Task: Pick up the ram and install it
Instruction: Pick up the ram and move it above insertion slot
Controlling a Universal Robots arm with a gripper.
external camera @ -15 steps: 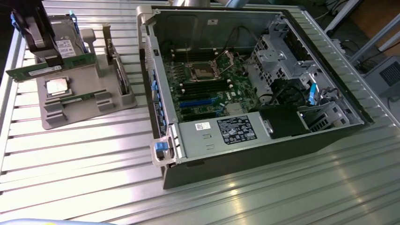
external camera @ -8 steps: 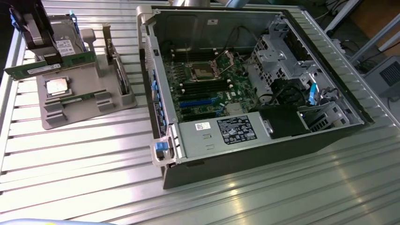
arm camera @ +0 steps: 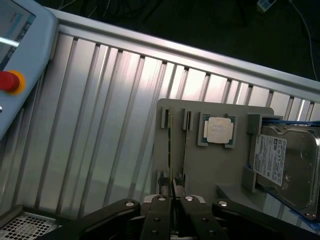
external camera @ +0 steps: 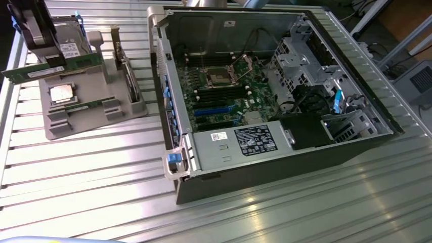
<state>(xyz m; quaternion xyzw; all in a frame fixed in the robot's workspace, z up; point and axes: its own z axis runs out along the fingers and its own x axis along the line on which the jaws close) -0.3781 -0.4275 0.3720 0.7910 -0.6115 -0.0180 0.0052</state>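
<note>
Ram [external camera: 68, 65] in the grip, folks! The slim green stick sits level-ish, one end dipping a touch, pinched near its middle by the gripper [external camera: 54, 62]. In the exterior view it hangs over the far part of the grey tray [external camera: 101, 119], and its end on that view's left pokes out past the tray's edge.

From the wrist view the gripper [arm camera: 173, 210] has its jaws drawn in tight, almost together, with only the thin edge of the board [arm camera: 172, 186] between them. Closed on the ram, no daylight to speak of.

Down in the tray, a second stick [external camera: 86, 106] just like it lies in its slot, right beside the square silver CPU [external camera: 62, 93], which the wrist camera catches too [arm camera: 219, 131]. The hard drive [external camera: 68, 38] with its white label stands at the tray's far end, and it is plain to see from the wrist [arm camera: 285, 165].

Well apart, towards the exterior view's right, the computer case [external camera: 270, 172] lies open on the ribbed aluminium table [external camera: 81, 172], motherboard [external camera: 223, 96] facing up and power supply [external camera: 236, 144] along the near side. The wrist view also takes in a teach pendant [arm camera: 25, 60] with a red button [arm camera: 7, 81] at the table's edge.
</note>
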